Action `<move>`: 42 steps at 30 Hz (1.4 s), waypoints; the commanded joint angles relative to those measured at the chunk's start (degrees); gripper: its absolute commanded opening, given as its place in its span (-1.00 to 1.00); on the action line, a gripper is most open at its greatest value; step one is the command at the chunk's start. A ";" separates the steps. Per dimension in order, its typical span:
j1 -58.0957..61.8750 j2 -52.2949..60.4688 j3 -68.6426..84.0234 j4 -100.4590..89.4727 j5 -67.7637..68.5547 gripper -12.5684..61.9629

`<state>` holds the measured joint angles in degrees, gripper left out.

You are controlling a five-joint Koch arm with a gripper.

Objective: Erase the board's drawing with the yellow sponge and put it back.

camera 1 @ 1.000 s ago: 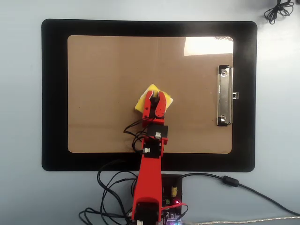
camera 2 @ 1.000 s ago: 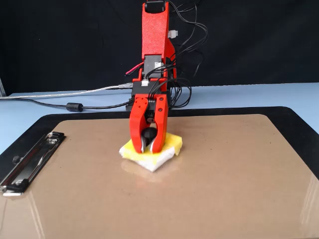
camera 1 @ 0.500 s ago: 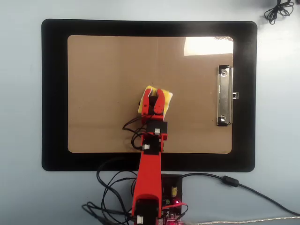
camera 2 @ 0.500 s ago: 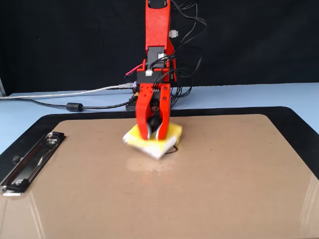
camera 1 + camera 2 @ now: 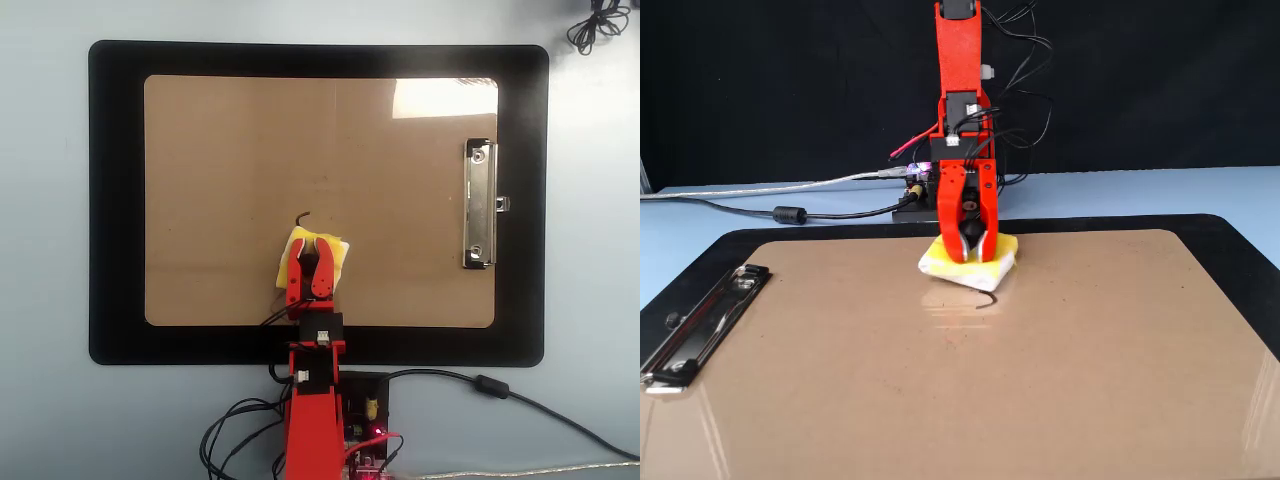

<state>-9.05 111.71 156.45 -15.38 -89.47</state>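
Red gripper clamped on the yellow sponge, pressed on the board, remnant of the drawing just beyond its tips — black mat beneath.

no readable text, labels, brands or numbers, only a hooked marker stroke on the board

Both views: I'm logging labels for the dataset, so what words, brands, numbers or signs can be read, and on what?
No printed text can be read in either view.
board: only a small black marker curl, the drawing's remainder beside the yellow sponge; not a legible letter.
Metal clip, gripper, black mat: no visible lettering.
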 commanded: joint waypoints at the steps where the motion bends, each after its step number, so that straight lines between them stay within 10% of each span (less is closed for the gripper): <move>1: -1.41 -3.16 -5.36 -1.32 -2.29 -0.88; 9: -1.23 -29.88 -26.89 -8.26 -2.11 -0.88; 19: -0.09 -1.05 5.54 -11.78 -1.85 -0.88; 31: 4.83 -32.96 -26.46 -12.39 -1.93 -0.88; 42: 4.75 -9.14 2.90 -18.90 -1.76 -0.88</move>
<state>-3.96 100.81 159.35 -33.40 -90.53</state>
